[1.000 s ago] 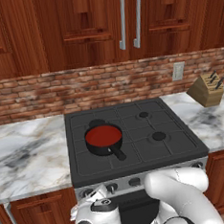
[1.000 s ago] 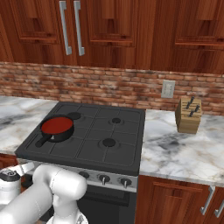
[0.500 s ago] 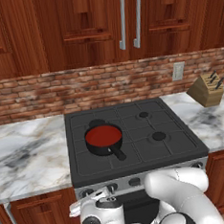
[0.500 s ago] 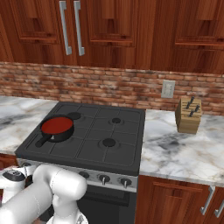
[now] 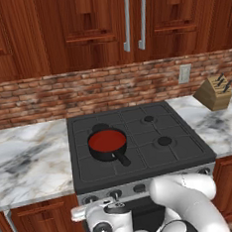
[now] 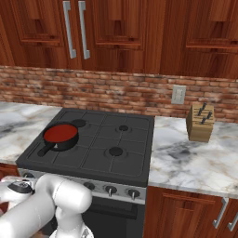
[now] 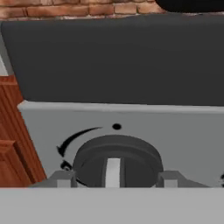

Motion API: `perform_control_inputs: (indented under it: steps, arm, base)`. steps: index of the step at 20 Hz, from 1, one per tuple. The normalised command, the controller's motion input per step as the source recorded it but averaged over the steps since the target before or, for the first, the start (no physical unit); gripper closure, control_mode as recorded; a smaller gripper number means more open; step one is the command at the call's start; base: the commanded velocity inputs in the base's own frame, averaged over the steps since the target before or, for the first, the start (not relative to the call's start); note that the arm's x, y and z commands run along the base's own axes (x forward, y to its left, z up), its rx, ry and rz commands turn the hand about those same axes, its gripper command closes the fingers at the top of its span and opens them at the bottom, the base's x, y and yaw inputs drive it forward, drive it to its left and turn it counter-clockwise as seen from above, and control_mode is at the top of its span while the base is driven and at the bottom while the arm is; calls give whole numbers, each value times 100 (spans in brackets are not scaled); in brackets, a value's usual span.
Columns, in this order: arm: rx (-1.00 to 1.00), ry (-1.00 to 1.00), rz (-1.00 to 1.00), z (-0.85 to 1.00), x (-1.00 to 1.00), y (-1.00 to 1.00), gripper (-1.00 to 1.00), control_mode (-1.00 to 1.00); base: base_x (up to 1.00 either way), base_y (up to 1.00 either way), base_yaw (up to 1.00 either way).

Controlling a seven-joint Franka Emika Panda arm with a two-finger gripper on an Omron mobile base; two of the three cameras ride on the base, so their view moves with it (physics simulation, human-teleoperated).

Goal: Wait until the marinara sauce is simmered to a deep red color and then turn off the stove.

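**Change noted:** Against the views of a second ago, the arm is seen lowered and drawn in toward the front strip of the stove (image 5: 141,150); the tool (image 7: 114,180) is now placed at a knob (image 7: 117,162), its fingertips (image 7: 59,179) set at 9 and 3 o'clock of the dial and still open wide. The white pointer of the knob is seen upright, at 12 o'clock. The pan and its contents are unmoved.

**Meaning for the task:** The marinara sauce (image 5: 106,140) is shown a full red in its saucepan (image 5: 111,149), so the wait is judged over; the turning of the knob is judged the step in hand.

**Task's thing, location:** The sauce is held on the stove's burner at 9 o'clock of the cooktop, the pan handle pointed toward 5 o'clock in the left base view.

**Surroundings:**
- Knife block (image 6: 201,122), on the marble counter (image 6: 195,158), at 3 o'clock of the stove, well apart.
- Wall outlet (image 6: 177,94), on the brick backsplash (image 5: 61,95).
- Wooden cabinets (image 5: 80,26) above.

**Obstructions:** Nothing is seen between tool and knob; neighbouring knobs (image 6: 110,189) lie near along the strip.
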Motion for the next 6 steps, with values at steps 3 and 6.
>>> perform_control_inputs:
  steps: [3, 6]
  arm:
    - [28, 0, -14, -14, -3, 0, 100, -100]
    - [27, 0, -14, -13, -2, 0, 100, -100]
  base:
    - [0, 0, 0]
    - [0, 0, 0]
